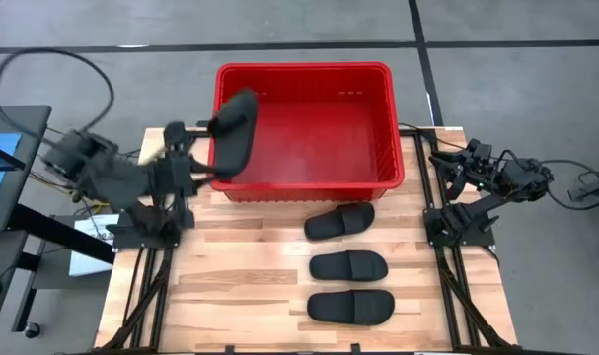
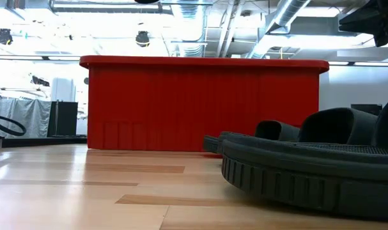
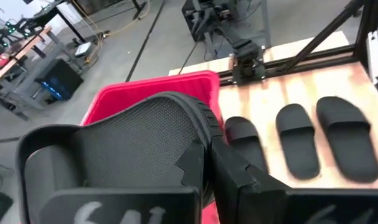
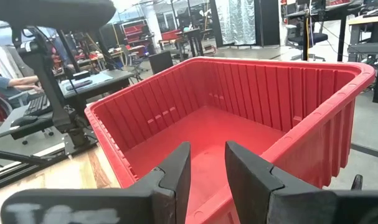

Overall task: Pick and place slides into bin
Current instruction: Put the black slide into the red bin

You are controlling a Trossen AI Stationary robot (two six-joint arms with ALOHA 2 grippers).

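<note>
My left gripper (image 1: 198, 158) is shut on one black slide (image 1: 235, 130) and holds it in the air over the left rim of the red bin (image 1: 378, 69). In the left wrist view the slide (image 3: 145, 134) fills the foreground, with the bin (image 3: 195, 84) below it. Three more slides lie flat on their soles on the table in front of the bin (image 1: 340, 221), (image 1: 348, 265), (image 1: 350, 307). My right gripper (image 4: 207, 171) is open and empty beside the bin's right wall, pointing at the bin (image 4: 238, 118). My left gripper holds the slide by its near end, one finger (image 3: 235, 171) against the sole's ribbed side edge (image 3: 206, 127). The other finger is against the slide. The fingers come from the table's left side. The slide is lifted clear, turned on its side, its free end (image 1: 245, 99) over the bin.
Black frame rails run along the table's left (image 1: 146, 266) and right (image 1: 457, 276) sides. In the low view one slide (image 2: 309, 169) lies close in front, with the bin (image 2: 206, 105) behind. A person sits at a desk (image 4: 2, 81) beyond the table.
</note>
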